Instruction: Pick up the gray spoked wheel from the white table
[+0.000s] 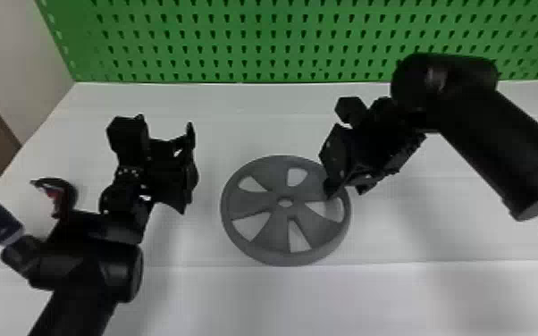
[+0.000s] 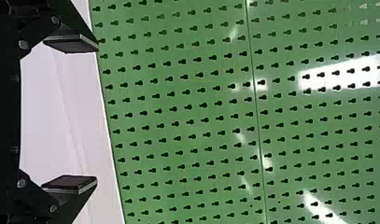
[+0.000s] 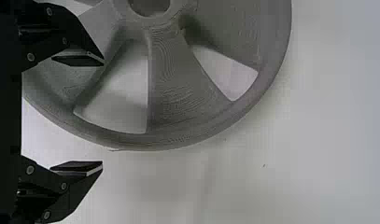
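Note:
The gray spoked wheel (image 1: pixel 272 241) lies flat on the white table (image 1: pixel 201 295), a little in front of its middle. My right gripper (image 1: pixel 348 192) is above the wheel's right side in the head view. Seen from the right wrist, the right gripper (image 3: pixel 102 115) stands open, one finger over the wheel (image 3: pixel 178 98) and the other outside its rim. To the left of the wheel, apart from it, is my left gripper (image 1: pixel 190 167); in the left wrist view the left gripper (image 2: pixel 98 115) is open with nothing between its fingers.
A green pegboard (image 1: pixel 237 40) stands along the table's back edge. The right forearm (image 1: pixel 496 143) crosses over the table's right part, and the left arm (image 1: pixel 85 268) comes in from the bottom left.

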Robot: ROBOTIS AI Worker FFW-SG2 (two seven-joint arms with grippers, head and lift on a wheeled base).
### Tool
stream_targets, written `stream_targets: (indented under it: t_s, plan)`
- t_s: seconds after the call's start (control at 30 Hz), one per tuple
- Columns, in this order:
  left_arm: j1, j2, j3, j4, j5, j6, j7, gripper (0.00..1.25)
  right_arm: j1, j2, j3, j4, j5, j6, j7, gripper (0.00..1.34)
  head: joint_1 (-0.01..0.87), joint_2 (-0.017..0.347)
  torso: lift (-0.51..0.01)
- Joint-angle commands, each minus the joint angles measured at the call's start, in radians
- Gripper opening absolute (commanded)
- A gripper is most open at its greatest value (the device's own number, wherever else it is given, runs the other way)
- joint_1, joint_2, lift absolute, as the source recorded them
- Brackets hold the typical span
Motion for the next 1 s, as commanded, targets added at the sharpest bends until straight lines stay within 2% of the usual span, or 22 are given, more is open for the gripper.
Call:
stream_targets:
  t_s: [0.0, 0.2, 0.27, 0.33, 0.47, 0.57, 0.97]
  plan:
    - [0.0, 0.0, 0.0, 0.0, -0.001, 0.0, 0.0, 0.98, -0.016, 0.013, -0.005, 0.043, -0.001, 0.008, 0.0, 0.86, 0.806, 0.044, -0.098]
    - [0.001, 0.0, -0.002, 0.0, -0.001, 0.0, 0.0, 0.98, -0.016, 0.03, -0.062, 0.089, 0.022, 0.034, -0.006, 0.86, 0.806, 0.044, -0.098]
    - [0.001, 0.0, 0.0, 0.0, -0.001, 0.0, 0.0, 0.98, -0.011, 0.035, -0.089, 0.089, 0.021, 0.042, -0.043, 0.86, 0.806, 0.044, -0.098]
    - [0.001, 0.0, 0.0, 0.0, -0.001, 0.0, 0.0, 0.98, -0.007, 0.039, -0.117, 0.091, -0.004, 0.045, -0.106, 0.86, 0.806, 0.044, -0.098]
    - [0.001, 0.0, 0.0, 0.0, -0.001, 0.0, 0.0, 0.98, 0.015, 0.044, -0.201, 0.101, -0.206, 0.029, -0.376, 0.86, 0.806, 0.044, -0.098]
    - [0.001, 0.0, -0.002, 0.0, -0.001, 0.0, 0.0, 0.98, 0.024, 0.053, -0.247, 0.118, -0.294, 0.014, -0.499, 0.86, 0.806, 0.044, -0.098]
    - [0.001, 0.0, -0.002, 0.0, -0.001, 0.0, 0.0, 0.98, 0.046, 0.081, -0.361, 0.172, -0.358, -0.032, -0.663, 0.86, 0.806, 0.044, -0.098]
